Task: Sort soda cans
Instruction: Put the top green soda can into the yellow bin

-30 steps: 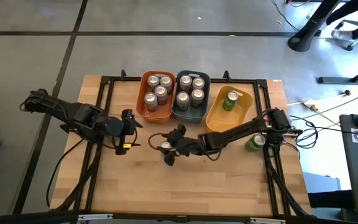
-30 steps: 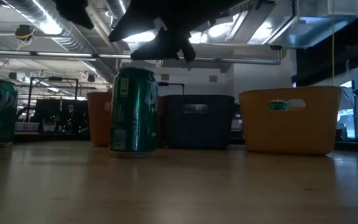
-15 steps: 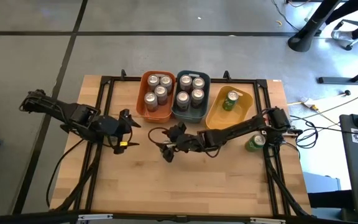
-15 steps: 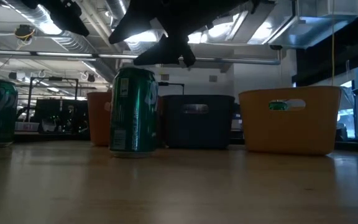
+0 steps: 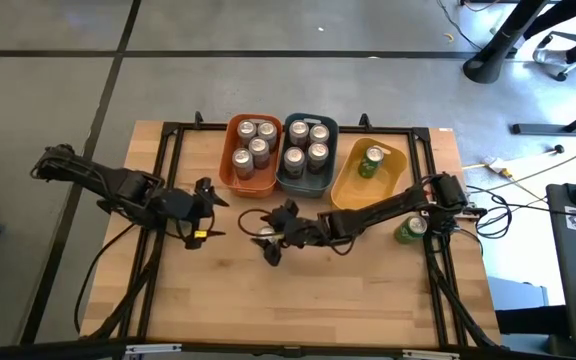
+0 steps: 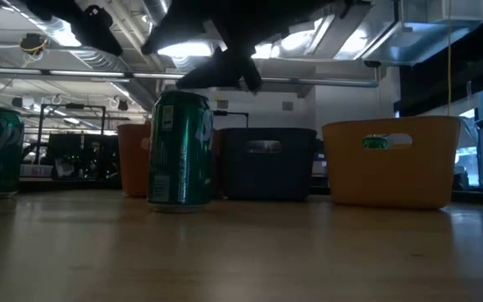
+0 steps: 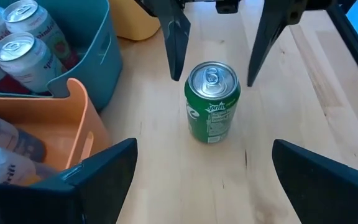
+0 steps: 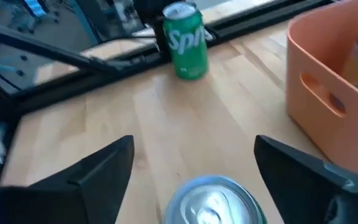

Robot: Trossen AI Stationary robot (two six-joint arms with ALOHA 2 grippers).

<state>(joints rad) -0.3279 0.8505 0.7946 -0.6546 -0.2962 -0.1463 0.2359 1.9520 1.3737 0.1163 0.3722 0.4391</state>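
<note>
A green soda can (image 5: 265,233) stands upright on the table in front of the bins, also seen in the left wrist view (image 7: 212,102) and the low view (image 6: 179,151). My right gripper (image 5: 270,238) hovers over it, open. One finger (image 7: 176,38) is on each side of the can, apart from it, and the can's silver top (image 8: 212,200) shows between them. My left gripper (image 5: 206,208) is open, a short way to the can's left, facing it. A second green can (image 5: 411,229) stands near the right edge. A third (image 8: 185,40) stands near the left rail.
At the far side stand an orange bin (image 5: 252,153) and a grey-blue bin (image 5: 307,153), each with several silver-topped cans. Beside them a yellow bin (image 5: 389,176) holds one green can (image 5: 371,161). A black frame rail (image 5: 164,170) borders the table. Bare wood lies toward the near edge.
My left arm came down a little, otherwise staying about where it was. My right gripper has stayed open over the green can, which has not moved.
</note>
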